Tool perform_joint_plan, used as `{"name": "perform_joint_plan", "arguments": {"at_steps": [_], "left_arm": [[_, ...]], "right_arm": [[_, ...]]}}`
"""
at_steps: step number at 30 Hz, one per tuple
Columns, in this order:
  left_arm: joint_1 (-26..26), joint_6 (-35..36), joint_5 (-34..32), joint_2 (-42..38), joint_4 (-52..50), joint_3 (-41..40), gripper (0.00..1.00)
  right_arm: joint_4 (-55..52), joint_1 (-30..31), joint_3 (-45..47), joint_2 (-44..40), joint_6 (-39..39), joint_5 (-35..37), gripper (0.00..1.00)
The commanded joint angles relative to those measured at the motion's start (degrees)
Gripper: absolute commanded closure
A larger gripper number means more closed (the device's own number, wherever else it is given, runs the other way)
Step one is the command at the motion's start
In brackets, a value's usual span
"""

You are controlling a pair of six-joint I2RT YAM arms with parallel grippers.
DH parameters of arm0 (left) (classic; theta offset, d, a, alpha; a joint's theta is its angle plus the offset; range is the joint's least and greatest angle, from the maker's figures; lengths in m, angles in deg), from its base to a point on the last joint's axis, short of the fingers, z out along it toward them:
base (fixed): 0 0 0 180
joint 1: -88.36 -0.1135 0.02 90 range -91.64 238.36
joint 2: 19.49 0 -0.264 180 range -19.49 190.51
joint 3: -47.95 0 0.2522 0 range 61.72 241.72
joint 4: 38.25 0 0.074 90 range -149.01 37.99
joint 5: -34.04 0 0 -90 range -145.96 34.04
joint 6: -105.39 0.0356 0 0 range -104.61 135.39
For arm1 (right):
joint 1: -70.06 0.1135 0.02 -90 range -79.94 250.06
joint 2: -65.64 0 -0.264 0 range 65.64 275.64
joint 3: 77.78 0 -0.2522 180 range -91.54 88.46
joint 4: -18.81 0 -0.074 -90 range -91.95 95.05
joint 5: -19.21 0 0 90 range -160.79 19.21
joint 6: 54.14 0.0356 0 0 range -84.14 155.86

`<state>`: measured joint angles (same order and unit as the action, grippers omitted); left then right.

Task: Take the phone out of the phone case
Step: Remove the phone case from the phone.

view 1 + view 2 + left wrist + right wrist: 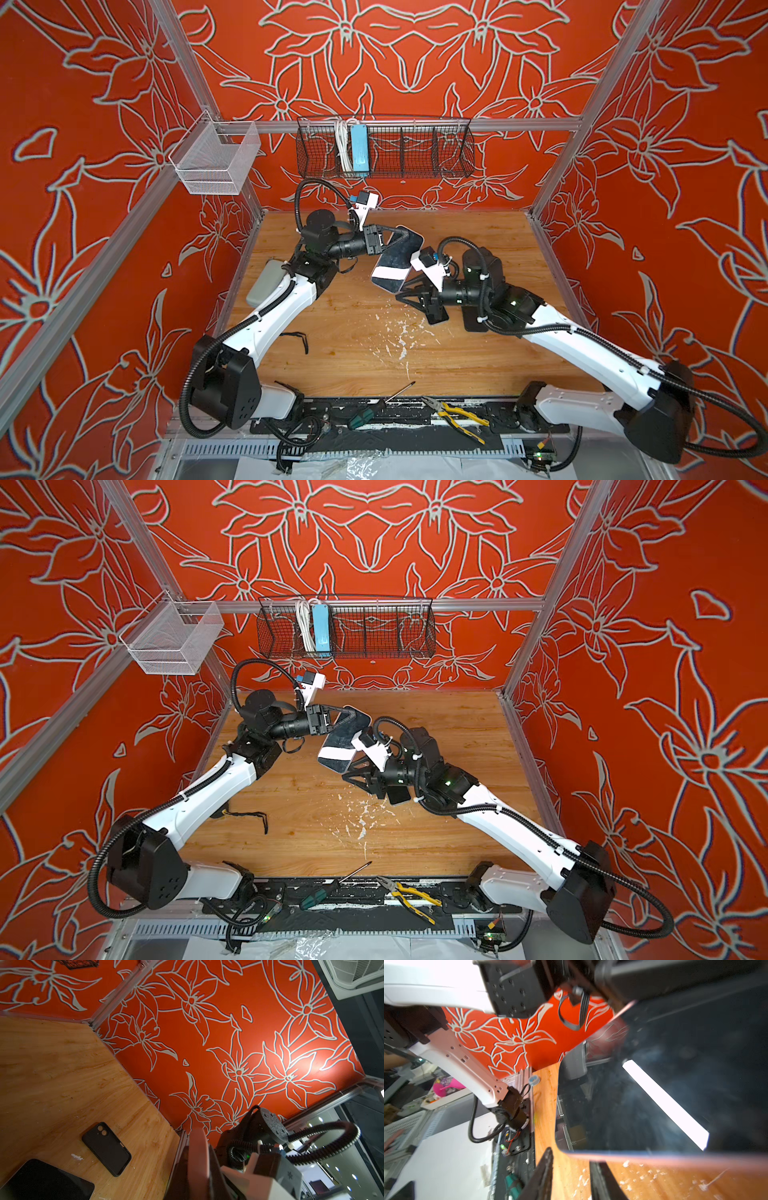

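Red floral walls box in the wooden table (374, 365), and above its middle, a little toward twelve o'clock, the phone (397, 259) is held tilted, glass up, its pink rim bare. Its black phone case (106, 1149) lies flat on the table toward three o'clock, well apart, so the separation looks done. The risk now is a drop: slick glass pinched at one end only could pivot or slide out, and a careless nudge from below would lever it loose. The left tool (403, 241) is pressed together on the phone's twelve o'clock end. The right tool (570, 1157) sits just under the six o'clock end, jaws spread, gripping nothing and, as far as shows, not touching it.
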<state>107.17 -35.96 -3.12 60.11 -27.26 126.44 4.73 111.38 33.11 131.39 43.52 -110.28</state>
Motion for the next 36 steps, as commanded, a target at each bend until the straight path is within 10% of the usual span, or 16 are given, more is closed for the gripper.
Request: {"name": "perform_joint_plan", "arguments": {"at_steps": [1,9,18,36], "left_arm": [[-2.83,-2.28,-10.83,-2.28,0.48,-1.97,1.00],[-6.97,-14.69,-32.74,-9.45,0.77,-13.97,1.00],[-6.87,-25.55,-41.58,-15.50,3.13,-22.38,1.00],[-2.58,-31.97,-43.44,-15.61,17.96,-29.95,1.00]], "right_arm": [[11.99,-2.40,2.62,-2.78,8.60,-7.01,0.60],[29.06,-6.85,10.81,-2.10,27.68,-9.64,0.41],[58.19,-8.27,18.38,10.62,53.54,-6.33,0.23],[59.38,0.52,19.48,15.62,53.61,8.91,0.26]]}}
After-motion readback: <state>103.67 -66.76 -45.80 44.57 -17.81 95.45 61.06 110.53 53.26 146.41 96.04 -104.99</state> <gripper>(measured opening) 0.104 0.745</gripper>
